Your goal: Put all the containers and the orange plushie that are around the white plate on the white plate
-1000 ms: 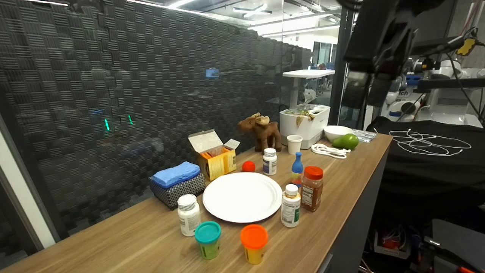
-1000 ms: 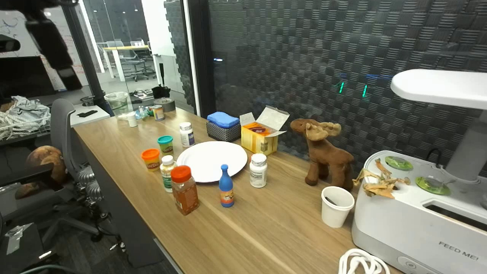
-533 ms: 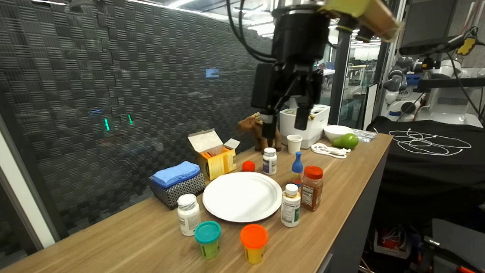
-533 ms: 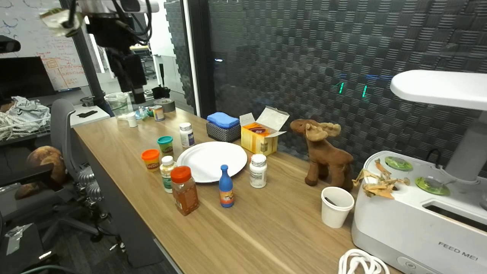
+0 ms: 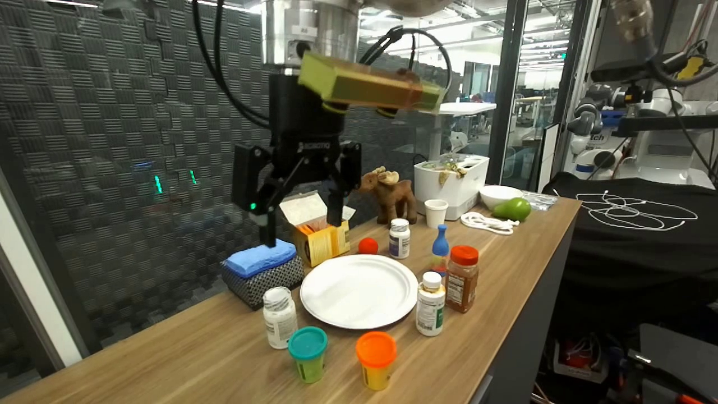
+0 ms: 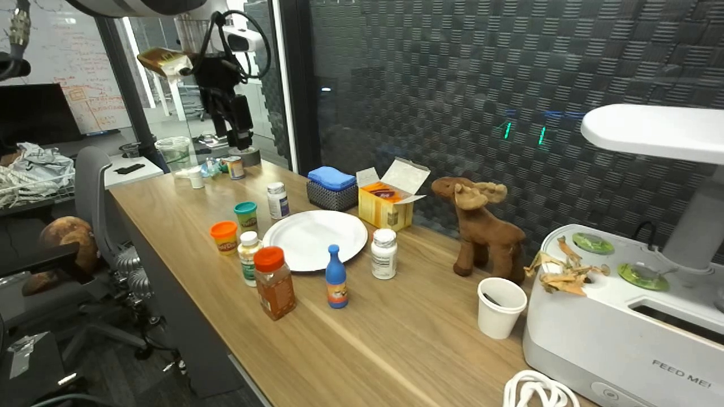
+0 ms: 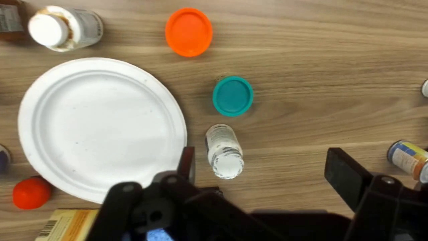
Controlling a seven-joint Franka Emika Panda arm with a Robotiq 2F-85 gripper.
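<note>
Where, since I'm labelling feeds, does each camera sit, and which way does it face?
An exterior view: raised, nearest the orange-lidded tub, looking obliquely across the counter toward the toy moose; arm and open jaws show.
An exterior view: near the white planter, looking obliquely toward the yellow box; arm and jaws show too.
Wrist view: overhead, looking down at the white plate; spread jaws at bottom.
Both exterior views share the toy moose.

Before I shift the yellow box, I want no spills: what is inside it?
Both exterior views show orange items, probably packets, in the open top of the yellow box. Anything deeper is hidden by them and the box's walls.
</note>
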